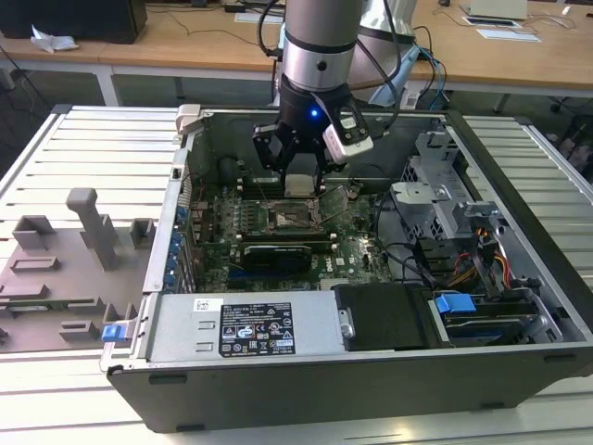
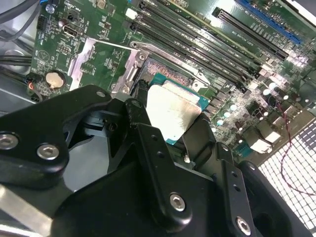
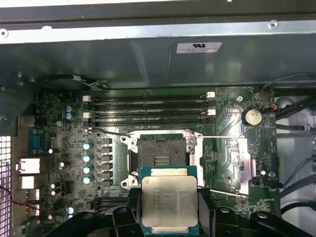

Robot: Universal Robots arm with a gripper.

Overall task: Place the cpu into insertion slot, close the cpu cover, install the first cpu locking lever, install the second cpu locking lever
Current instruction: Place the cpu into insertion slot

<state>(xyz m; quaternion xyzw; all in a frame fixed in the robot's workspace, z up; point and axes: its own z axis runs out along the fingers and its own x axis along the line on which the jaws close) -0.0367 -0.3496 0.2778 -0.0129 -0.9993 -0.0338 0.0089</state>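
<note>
My gripper (image 1: 302, 182) is shut on the cpu (image 1: 301, 184), a flat square chip with a pale metal top, gripped by two opposite edges. It hangs just above the motherboard inside the open computer case. In the first wrist view the cpu (image 3: 169, 200) sits between the black fingers (image 3: 129, 205), partly hiding the near part of the insertion slot (image 3: 161, 154). The slot is a dark, bare square socket with a metal rim. In the second wrist view the cpu (image 2: 170, 113) partly hides the insertion slot (image 2: 159, 71). The cpu cover (image 2: 79, 59) lies swung open beside the socket.
Long black memory slots (image 3: 148, 111) run along one side of the socket. Thin wire locking levers (image 3: 222, 137) stick out near it, close to a coin battery (image 3: 252, 117). The case wall (image 1: 232, 125), drive cage (image 1: 445, 185) and power supply (image 1: 246, 324) hem in the board.
</note>
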